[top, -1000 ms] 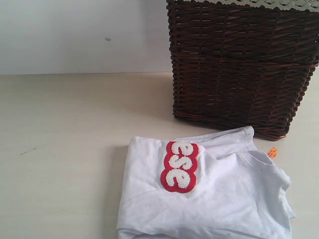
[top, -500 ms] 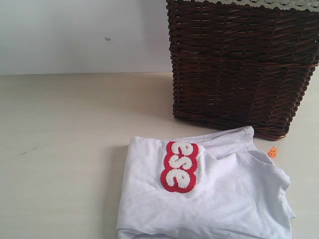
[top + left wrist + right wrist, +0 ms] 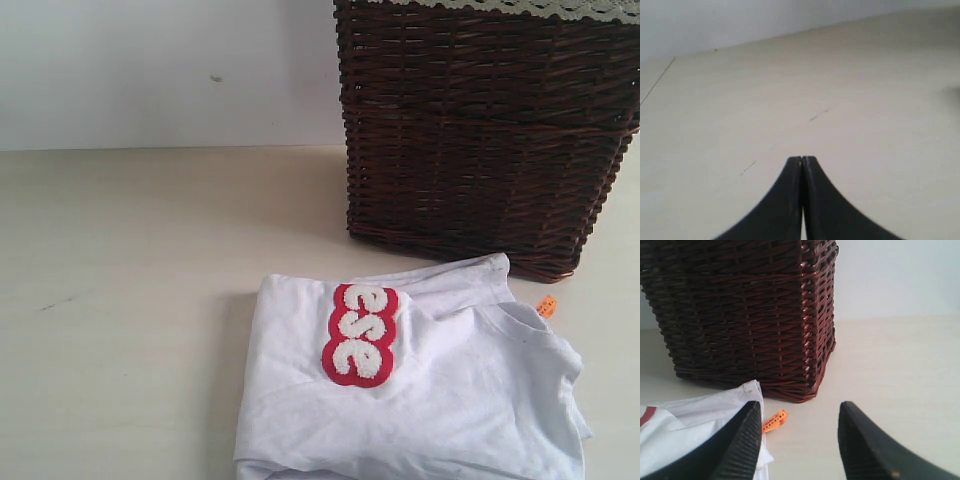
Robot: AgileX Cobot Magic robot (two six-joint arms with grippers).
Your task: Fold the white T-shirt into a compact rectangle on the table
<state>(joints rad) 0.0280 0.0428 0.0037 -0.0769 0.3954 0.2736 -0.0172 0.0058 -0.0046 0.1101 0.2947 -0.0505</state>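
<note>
White T-shirt (image 3: 430,400) folded on table (image 3: 130,300), just before wicker basket (image 3: 480,130); exterior view alone shows whole shirt, red-banded lettering (image 3: 358,348). Right wrist view: right gripper (image 3: 799,412) empty, jaws apart, shirt edge and orange tag (image 3: 775,421) beside one finger. Left wrist view: left gripper (image 3: 803,160) pinched closed, empty, tabletop ahead

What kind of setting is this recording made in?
Likely an indoor tabletop setup staged for laundry folding: a pale table against a plain wall, a dark wicker basket, a partly folded white T-shirt.
</note>
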